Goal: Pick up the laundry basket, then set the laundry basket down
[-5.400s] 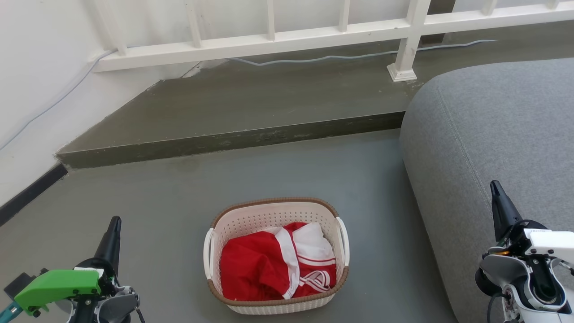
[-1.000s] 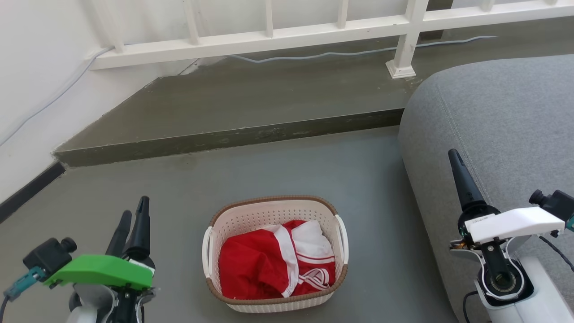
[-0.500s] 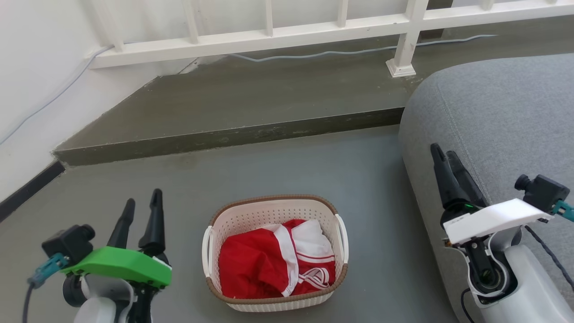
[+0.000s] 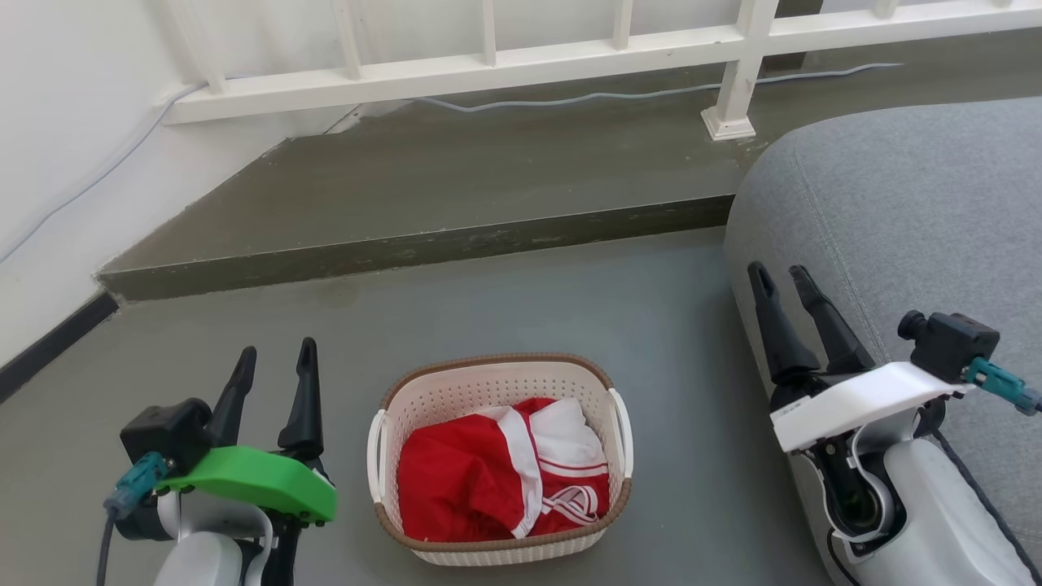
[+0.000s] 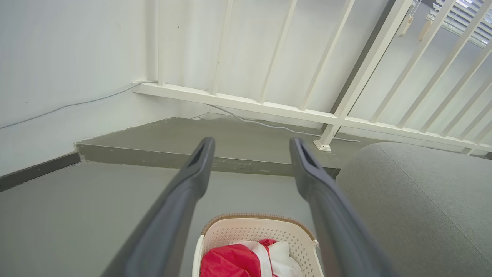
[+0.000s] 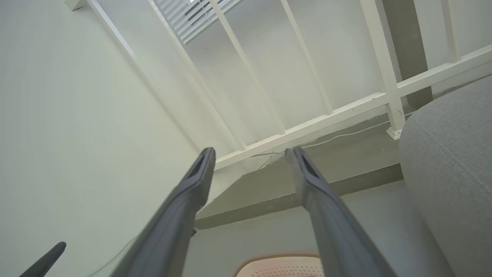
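1. The laundry basket (image 4: pixel 480 389) stands on the grey floor (image 4: pixel 570 301) between the two claws, touching neither.
2. The left claw (image 4: pixel 277 348) hovers just left of the basket, beside its left loop handle. Its two dark fingers are spread apart, point away from the robot, and hold nothing.
3. The right claw (image 4: pixel 777 268) is to the right of the basket and further from it, against the edge of a grey sofa (image 4: pixel 895 187). Its fingers are parted and empty.
4. In the left wrist view, the basket (image 5: pixel 253 230) sits low between that claw's (image 5: pixel 251 141) spread fingers.
5. A red and white garment (image 4: pixel 488 480) lies inside the basket.
6. A white railing (image 4: pixel 488 65) stands beyond both claws.
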Tool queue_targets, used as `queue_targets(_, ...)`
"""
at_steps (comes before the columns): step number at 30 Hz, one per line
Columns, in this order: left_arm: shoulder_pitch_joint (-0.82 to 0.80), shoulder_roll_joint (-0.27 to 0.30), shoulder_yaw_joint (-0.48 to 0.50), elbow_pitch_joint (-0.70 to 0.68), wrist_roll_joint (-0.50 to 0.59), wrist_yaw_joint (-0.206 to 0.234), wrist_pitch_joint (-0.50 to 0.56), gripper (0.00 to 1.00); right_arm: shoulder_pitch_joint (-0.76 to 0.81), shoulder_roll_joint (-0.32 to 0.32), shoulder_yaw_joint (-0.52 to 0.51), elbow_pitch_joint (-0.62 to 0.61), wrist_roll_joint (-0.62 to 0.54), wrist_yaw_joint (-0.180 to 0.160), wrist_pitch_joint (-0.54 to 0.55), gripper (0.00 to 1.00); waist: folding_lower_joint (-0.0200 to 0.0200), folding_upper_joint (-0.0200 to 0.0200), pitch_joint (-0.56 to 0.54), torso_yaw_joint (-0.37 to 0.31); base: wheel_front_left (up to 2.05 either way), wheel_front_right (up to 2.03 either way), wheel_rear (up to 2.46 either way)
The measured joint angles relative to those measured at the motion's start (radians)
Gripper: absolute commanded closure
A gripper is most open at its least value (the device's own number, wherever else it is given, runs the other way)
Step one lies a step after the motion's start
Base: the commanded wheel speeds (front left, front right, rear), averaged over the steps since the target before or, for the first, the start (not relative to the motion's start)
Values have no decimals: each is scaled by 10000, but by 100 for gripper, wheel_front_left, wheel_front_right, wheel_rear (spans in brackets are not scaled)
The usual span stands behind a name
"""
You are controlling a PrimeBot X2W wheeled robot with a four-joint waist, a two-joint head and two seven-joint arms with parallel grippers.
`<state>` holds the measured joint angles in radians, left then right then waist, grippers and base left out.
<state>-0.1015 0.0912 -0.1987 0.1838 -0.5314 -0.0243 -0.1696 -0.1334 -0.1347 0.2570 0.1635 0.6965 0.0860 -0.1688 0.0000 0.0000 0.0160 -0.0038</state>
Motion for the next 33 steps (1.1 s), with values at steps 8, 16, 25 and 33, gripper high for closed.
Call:
queue_targets(8,-3,-104,-13,-88,817,253,-286,0,-22,0,222,35,-1099,-98,-295,0,0,0,17,26,0,0,0)
queue_targets(16,-12,-125,-169,-176,1762,261,-527,0,-60,0,441,63,-2199,-174,-529,0,0,0,54,45,0,0,0)
queue_targets(25,-27,-157,-263,-221,2667,334,-794,0,-252,79,606,61,-3290,-253,-796,0,0,0,114,45,0,0,0)
queue_targets(33,-30,-205,-159,-221,2667,330,-796,0,-252,130,489,86,-3386,-251,-830,0,0,0,158,29,0,0,0)
